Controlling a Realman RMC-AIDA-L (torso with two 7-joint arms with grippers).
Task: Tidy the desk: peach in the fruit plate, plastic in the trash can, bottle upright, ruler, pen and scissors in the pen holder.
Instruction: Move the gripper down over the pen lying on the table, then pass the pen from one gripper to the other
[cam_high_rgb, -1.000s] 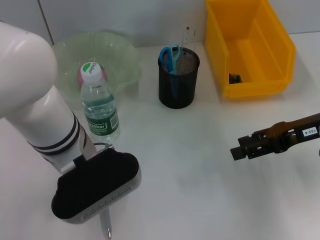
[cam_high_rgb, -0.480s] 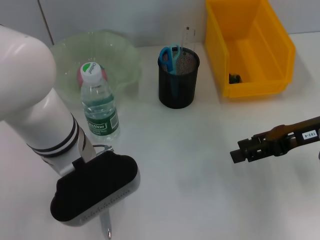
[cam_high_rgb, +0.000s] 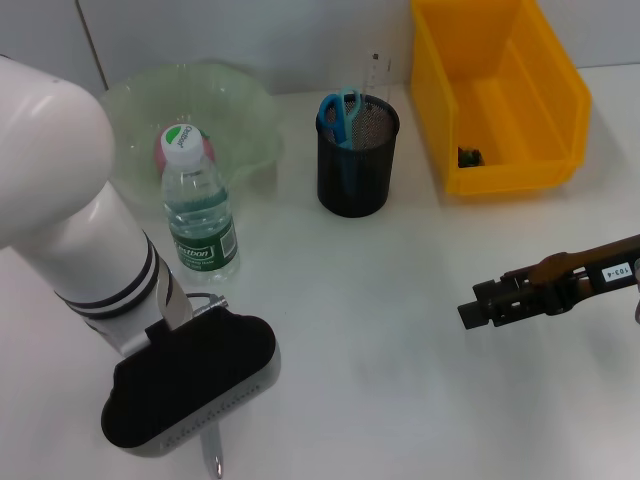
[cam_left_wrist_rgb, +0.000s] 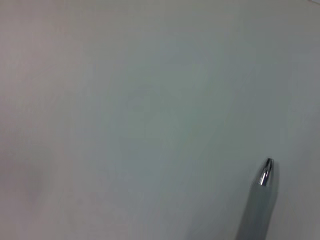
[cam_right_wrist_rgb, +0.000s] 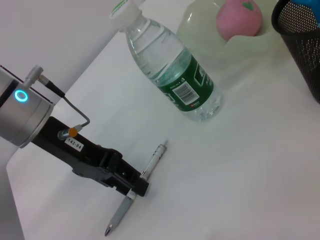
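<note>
My left gripper (cam_right_wrist_rgb: 134, 189) is closing on a silver pen (cam_right_wrist_rgb: 150, 165) near the table's front left. In the head view its black wrist housing (cam_high_rgb: 190, 385) hides it, and only the pen's tip (cam_high_rgb: 213, 462) sticks out. The tip also shows in the left wrist view (cam_left_wrist_rgb: 265, 175), over bare table. A water bottle (cam_high_rgb: 200, 215) stands upright beside the green fruit plate (cam_high_rgb: 240, 110), which holds the pink peach (cam_high_rgb: 160, 150). Blue scissors (cam_high_rgb: 340, 112) and a clear ruler (cam_high_rgb: 371, 75) stand in the black mesh pen holder (cam_high_rgb: 356, 170). My right gripper (cam_high_rgb: 472, 313) hovers empty at the right.
A yellow bin (cam_high_rgb: 500, 100) stands at the back right with a small dark item (cam_high_rgb: 468, 155) inside. The white table (cam_high_rgb: 380, 300) lies bare between the two arms.
My left arm has stayed in place. My right gripper has shifted slightly. Nothing else has moved.
</note>
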